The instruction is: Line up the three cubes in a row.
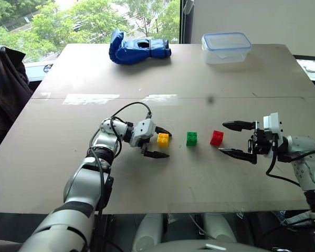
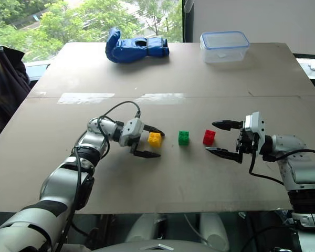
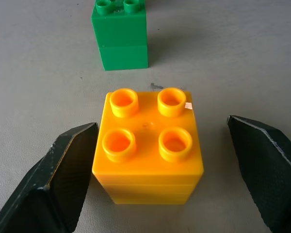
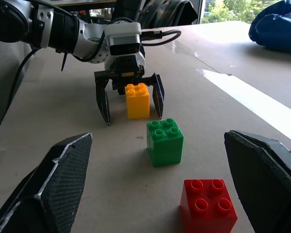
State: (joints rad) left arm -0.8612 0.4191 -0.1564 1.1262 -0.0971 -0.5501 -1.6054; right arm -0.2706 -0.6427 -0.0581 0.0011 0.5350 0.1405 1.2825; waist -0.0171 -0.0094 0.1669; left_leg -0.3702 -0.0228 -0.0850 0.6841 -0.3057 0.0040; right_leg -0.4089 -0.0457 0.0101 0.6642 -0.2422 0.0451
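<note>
The left gripper (image 1: pixel 161 143) stands open around the yellow cube (image 1: pixel 163 139), one finger to each side, neither visibly touching it, the cube sitting flat on the table (image 1: pixel 147 184). Just beside it sits the green cube (image 1: pixel 191 138) and then the red cube (image 1: pixel 217 137), the three in a row with small gaps between. The right gripper (image 1: pixel 235 139) hangs open close to the red one, while the blue glove (image 1: pixel 137 47) and clear plastic box (image 1: pixel 226 47) lie well apart at the far edge.

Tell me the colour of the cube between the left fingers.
Yellow cube, best seen in the left wrist view.
</note>
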